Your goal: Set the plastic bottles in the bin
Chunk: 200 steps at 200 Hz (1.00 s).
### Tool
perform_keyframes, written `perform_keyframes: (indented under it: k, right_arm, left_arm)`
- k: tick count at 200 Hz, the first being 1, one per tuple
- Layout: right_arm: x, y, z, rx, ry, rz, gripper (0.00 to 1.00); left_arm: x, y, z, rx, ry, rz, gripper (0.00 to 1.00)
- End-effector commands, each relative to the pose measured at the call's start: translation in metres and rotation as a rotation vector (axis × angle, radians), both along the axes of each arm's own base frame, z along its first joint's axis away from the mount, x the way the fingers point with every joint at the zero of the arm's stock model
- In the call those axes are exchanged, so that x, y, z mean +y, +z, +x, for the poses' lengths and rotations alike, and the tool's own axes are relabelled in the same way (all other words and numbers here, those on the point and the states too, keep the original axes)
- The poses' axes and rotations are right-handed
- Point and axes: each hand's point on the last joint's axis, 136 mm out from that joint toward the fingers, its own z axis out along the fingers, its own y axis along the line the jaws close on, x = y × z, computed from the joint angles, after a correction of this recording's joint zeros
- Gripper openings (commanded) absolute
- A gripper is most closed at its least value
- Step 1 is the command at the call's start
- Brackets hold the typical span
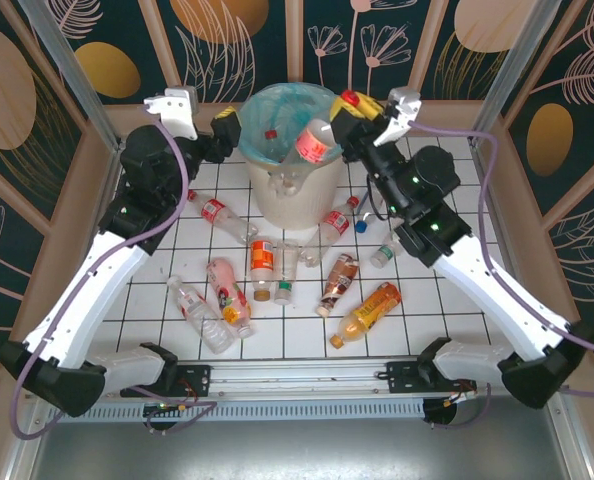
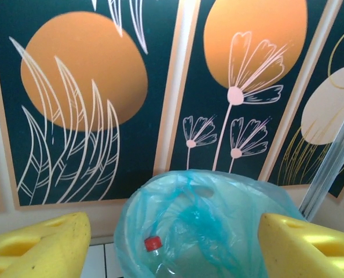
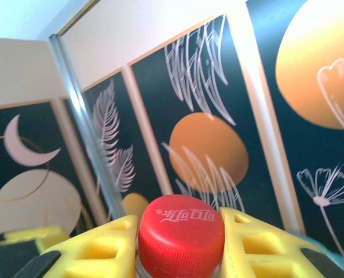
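The cream bin [image 1: 295, 196], lined with a blue-green bag [image 2: 218, 202], stands at the back middle of the table. My right gripper [image 1: 357, 112] is shut on the neck of a red-labelled plastic bottle [image 1: 315, 143], which hangs tilted over the bin's right rim. Its red cap [image 3: 180, 234] sits between the yellow pads [image 3: 102, 249]. Just left of the bin, my left gripper [image 1: 227, 128] is open and faces it with nothing between its yellow fingers [image 2: 36, 246]. A red-capped bottle [image 2: 153, 244] lies inside the bag. Several bottles lie on the tiles, such as an orange one [image 1: 367, 312] and a pink one [image 1: 227, 288].
The loose bottles spread over the white tiled table [image 1: 417, 300] in front of the bin, from far left [image 1: 222, 215] to right [image 1: 384, 252]. Patterned wall panels [image 1: 37, 90] close in the back and sides. A metal rail [image 1: 307, 385] runs along the near edge.
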Motion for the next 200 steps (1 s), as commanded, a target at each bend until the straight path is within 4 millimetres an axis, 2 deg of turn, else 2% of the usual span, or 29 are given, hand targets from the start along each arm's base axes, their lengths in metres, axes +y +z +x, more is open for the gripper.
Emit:
perform_keyframes:
  k: [1, 32, 53, 77, 101, 118, 160, 200]
  right_arm:
    - [-0.017, 0.048, 0.005, -0.125, -0.125, 0.084, 0.00]
    - [-0.008, 0.052, 0.029, -0.160, -0.202, 0.071, 0.00]
    - [-0.004, 0.046, 0.044, -0.187, -0.254, 0.065, 0.00]
    - [0.014, 0.033, 0.070, -0.182, -0.298, -0.025, 0.00]
    - [0.037, 0.009, 0.102, -0.149, -0.347, -0.177, 0.00]
    - [0.054, -0.017, 0.122, -0.115, -0.347, -0.288, 0.00]
    - [0.072, -0.069, 0.142, -0.058, -0.308, -0.396, 0.00]
    - [0.068, -0.107, 0.154, -0.006, -0.339, -0.440, 0.00]
  left_arm:
    - [-0.015, 0.000, 0.004, 0.036, -0.119, -0.068, 0.76]
    - [-0.021, -0.022, 0.007, 0.066, -0.164, -0.115, 0.75]
    - [-0.027, -0.032, 0.002, 0.068, -0.210, -0.154, 0.75]
    - [-0.026, -0.052, 0.003, 0.096, -0.198, -0.147, 0.75]
    - [-0.021, -0.066, 0.006, 0.107, -0.163, -0.138, 0.74]
    - [-0.018, -0.068, 0.006, 0.108, -0.151, -0.144, 0.75]
    - [-0.020, -0.065, 0.001, 0.098, -0.171, -0.178, 0.75]
    - [-0.021, -0.072, 0.003, 0.110, -0.172, -0.171, 0.75]
